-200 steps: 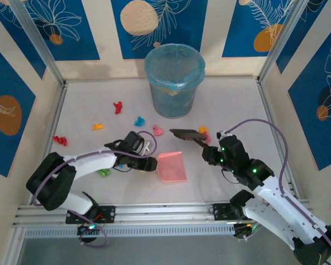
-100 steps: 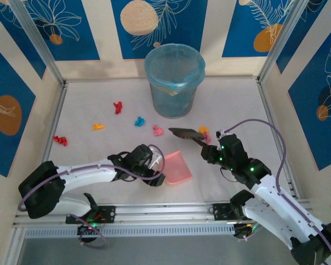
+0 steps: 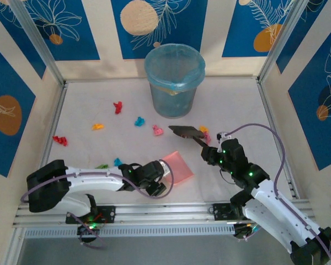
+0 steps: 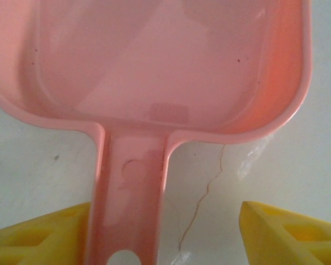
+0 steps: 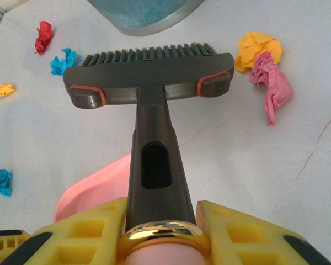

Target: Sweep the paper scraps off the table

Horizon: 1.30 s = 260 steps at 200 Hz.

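The pink dustpan [image 3: 178,167] lies flat on the table [image 3: 237,105], near its front middle. My left gripper [image 3: 161,175] sits open at the dustpan's handle [image 4: 132,193]. The handle touches the left yellow finger [image 4: 44,232], with a wide gap to the other finger. My right gripper [image 3: 212,154] is shut on the handle of a dark brush [image 3: 186,133], whose head [image 5: 149,83] hangs above the table. An orange scrap [image 5: 257,47] and a pink scrap [image 5: 273,83] lie just right of the brush. Other paper scraps are red [image 3: 118,107], blue [image 3: 139,121], orange [image 3: 97,126], pink [image 3: 157,130], red [image 3: 59,140], green [image 3: 102,165] and blue [image 3: 117,162].
A blue-lined bin [image 3: 174,80] stands at the back middle of the table, and its base [image 5: 143,11] is just beyond the brush. Aluminium rails [image 3: 154,212] edge the table, with patterned walls behind them. A thin crack [image 4: 204,193] marks the surface by the dustpan handle.
My left arm has drawn back toward the near edge, and the dustpan has shifted right and nearer. A green and a blue scrap now show beside the arm. The right arm has barely moved.
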Each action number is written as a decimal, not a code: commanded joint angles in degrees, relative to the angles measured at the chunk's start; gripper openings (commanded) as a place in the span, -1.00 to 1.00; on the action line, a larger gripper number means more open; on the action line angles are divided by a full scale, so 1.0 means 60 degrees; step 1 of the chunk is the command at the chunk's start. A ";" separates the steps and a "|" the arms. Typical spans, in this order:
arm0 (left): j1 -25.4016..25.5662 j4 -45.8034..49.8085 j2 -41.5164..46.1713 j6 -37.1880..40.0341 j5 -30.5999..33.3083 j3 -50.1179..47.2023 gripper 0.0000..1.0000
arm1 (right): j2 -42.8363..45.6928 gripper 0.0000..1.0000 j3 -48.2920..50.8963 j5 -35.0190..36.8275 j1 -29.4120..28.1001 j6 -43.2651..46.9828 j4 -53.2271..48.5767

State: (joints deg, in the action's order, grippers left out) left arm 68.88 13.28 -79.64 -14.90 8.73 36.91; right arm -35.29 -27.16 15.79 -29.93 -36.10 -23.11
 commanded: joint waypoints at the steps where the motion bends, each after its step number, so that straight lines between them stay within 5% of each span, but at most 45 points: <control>1: 0.0274 0.0270 0.0023 0.0104 0.1143 0.0069 0.23 | 0.0310 -1.00 0.0157 -0.0099 0.0092 0.0200 0.0775; 89: 0.0395 -0.1440 0.2312 -0.0867 0.1370 -0.1888 0.37 | 0.0414 -1.00 0.0337 -0.0247 0.0144 0.0215 0.0860; 147: 0.1014 -0.2925 0.1236 -0.1760 0.2423 -0.2178 0.35 | 0.0421 -1.00 0.0409 -0.0288 0.0142 0.0215 0.0980; 189: 0.1015 -0.4976 0.0943 -0.1120 0.2700 -0.2935 0.29 | 0.0368 -1.00 0.0447 -0.0360 0.0169 0.0259 0.1083; 260: 0.1017 -0.6153 0.0786 -0.0711 0.2317 -0.3338 -0.03 | 0.0297 -1.00 0.0475 -0.0392 0.0181 0.0252 0.1128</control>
State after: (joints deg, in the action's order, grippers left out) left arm 74.46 -20.27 -73.97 -20.43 22.74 17.12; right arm -33.95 -24.60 14.52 -29.10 -35.42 -19.88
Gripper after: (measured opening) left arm 0.511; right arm 0.315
